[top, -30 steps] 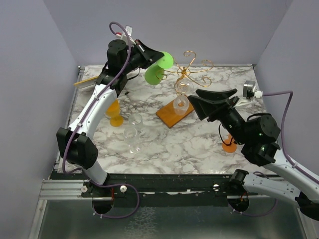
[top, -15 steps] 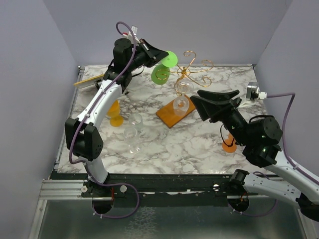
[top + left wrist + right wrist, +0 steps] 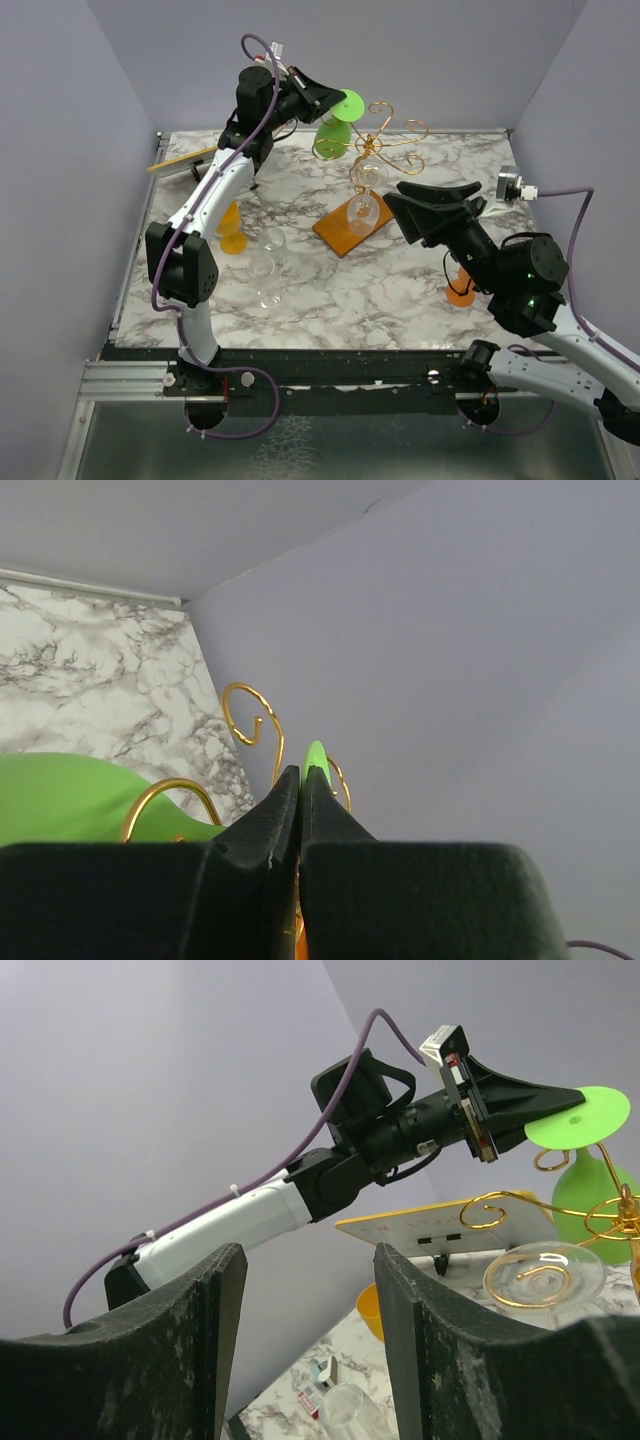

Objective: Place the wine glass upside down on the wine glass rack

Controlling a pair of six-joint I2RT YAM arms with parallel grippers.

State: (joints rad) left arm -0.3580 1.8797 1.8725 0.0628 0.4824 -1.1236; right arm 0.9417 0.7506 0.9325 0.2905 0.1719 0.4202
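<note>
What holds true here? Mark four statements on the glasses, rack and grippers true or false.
1. The left gripper pinches the green wine glass by its foot. True.
2. The green wine glass is held bowl-up. False: its bowl hangs below the foot.
3. The right gripper is clamped shut. False: it is open and empty.
4. A clear glass hangs upside down on the wine glass rack. True.

Left wrist view: the green wine glass [image 3: 70,795] is cut by the left edge, its stem hidden behind the left gripper [image 3: 302,773]. Top view, lower right: the right arm [image 3: 520,270] covers most of an orange object [image 3: 460,293].
</note>
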